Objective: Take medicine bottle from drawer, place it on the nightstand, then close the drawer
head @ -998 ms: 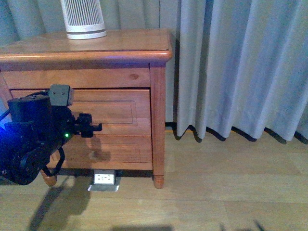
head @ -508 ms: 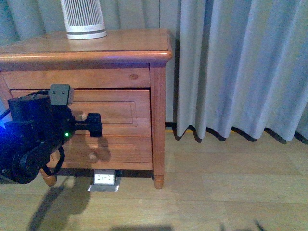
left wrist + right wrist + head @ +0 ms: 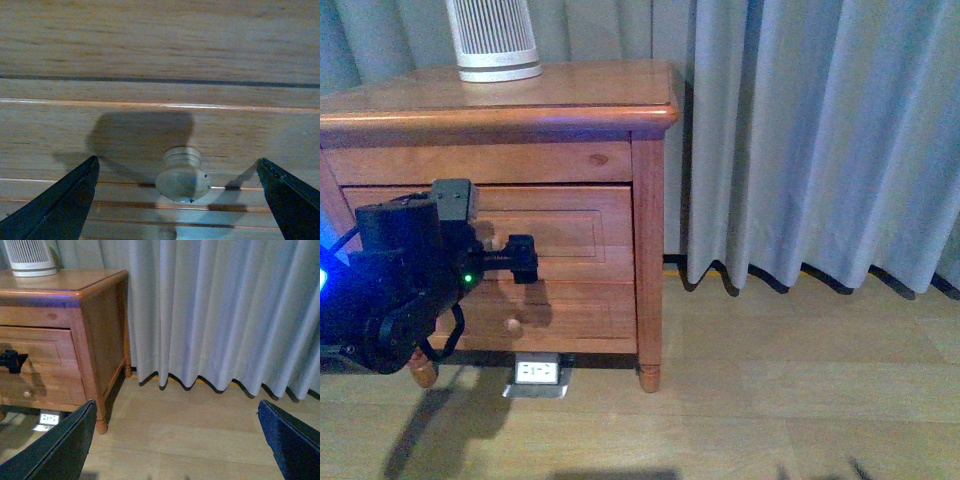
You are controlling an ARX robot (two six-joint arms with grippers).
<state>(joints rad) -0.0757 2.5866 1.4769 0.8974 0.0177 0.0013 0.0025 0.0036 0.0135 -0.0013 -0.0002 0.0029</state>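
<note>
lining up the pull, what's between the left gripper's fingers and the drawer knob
Nothing: in the left wrist view only bare drawer front shows, on both sides, between the knob and the open left gripper.

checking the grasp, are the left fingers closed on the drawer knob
No, the knob sits free between the left fingers, which stand wide apart.

drawer (image 3: 582, 215) interior: hidden behind its front panel.
nightstand (image 3: 605, 88): left end cut off by the front view's edge, and the lower left front is covered by the left arm (image 3: 390, 300).
ribbed device (image 3: 492, 40): top cut off by the upper edge.
left end effector (image 3: 177, 161): only two dark finger ends show, in the wrist view's corners.
right end effector (image 3: 176, 407): likewise cut off.
floor plate (image 3: 538, 372): markings too small to read.
</note>
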